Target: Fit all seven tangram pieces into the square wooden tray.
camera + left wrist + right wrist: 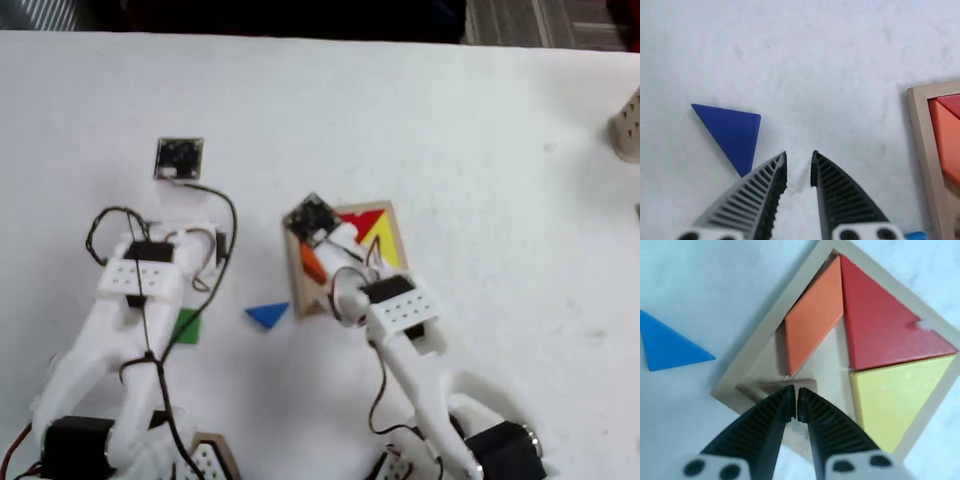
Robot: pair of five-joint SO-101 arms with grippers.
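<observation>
Under the right gripper (794, 392) — jaws nearly closed, empty — the tray (775, 315) is showing a bare corner, with its orange piece (812, 320), red triangle (880, 325) and yellow triangle (895, 400) sitting beyond the tips. Beside the left gripper (799, 157), narrowly parted and empty, the blue triangle (732, 130) is lying flat — pinching its slanted edges is likely to squirt it away.

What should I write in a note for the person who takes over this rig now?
Left tool: open, holding nothing, low over the table next to the blue triangle.
Right tool: shut, holding nothing, over a bare corner of the tray.
Done: the orange piece, red triangle and yellow triangle lie in the tray.
Left to do: the blue triangle lies on the table beside the tray; the green piece lies partly under the left arm. Both must go into the tray, and so must the rest of the seven.
</observation>
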